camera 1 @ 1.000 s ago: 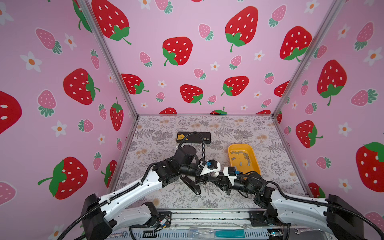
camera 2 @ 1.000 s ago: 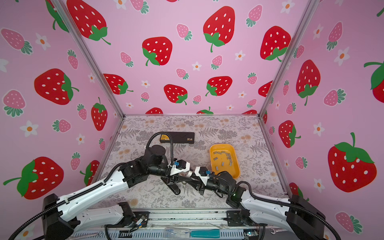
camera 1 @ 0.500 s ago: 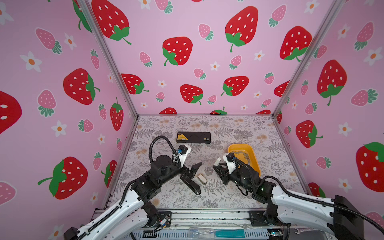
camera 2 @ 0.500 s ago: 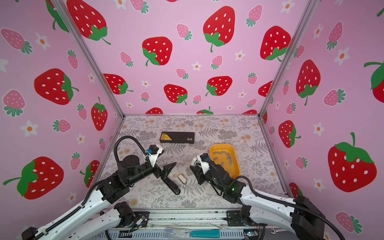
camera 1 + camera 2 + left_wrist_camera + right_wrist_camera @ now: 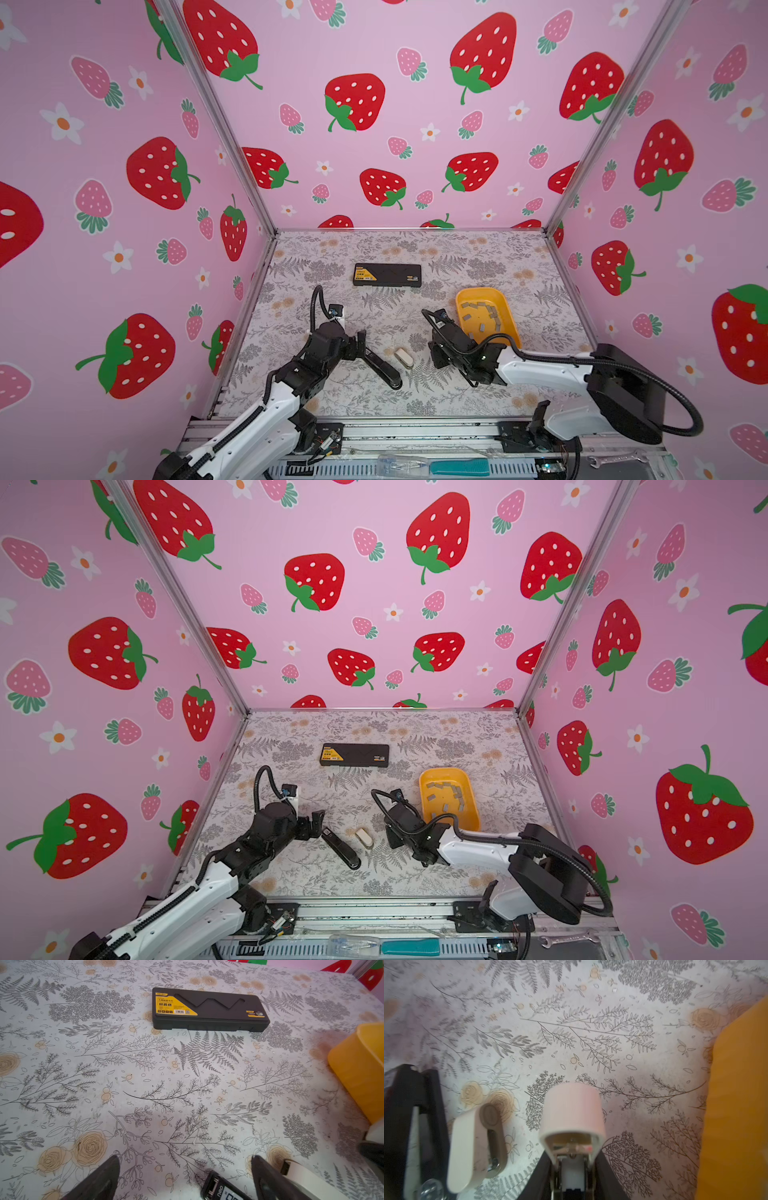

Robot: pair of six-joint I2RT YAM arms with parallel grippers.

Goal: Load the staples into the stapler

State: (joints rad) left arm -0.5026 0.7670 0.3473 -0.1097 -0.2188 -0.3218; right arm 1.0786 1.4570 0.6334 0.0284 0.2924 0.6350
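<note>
The right jaws are clamping a small whitish plastic stapler (image 5: pixel 572 1109), its long axis running along them with the rounded end poking past the tips, while the short grey metal staple strips (image 5: pixel 466 316) are lying scattered in the yellow plastic tray (image 5: pixel 478 291) just right of it. The left jaws are gaping wide and empty, having parted and drawn back left since both pairs met over the floral counter (image 5: pixel 457 257) a second ago.

Both top views: high at the front, looking down toward the back wall (image 5: pixel 395 124), whole table (image 5: pixel 457 257) covered. Left wrist camera: low, facing the black case (image 5: pixel 207 1009). Right wrist camera: close above the table, stapler (image 5: pixel 572 1113) foremost. Both wrist views share the yellow tray (image 5: pixel 361 1068) side.
</note>
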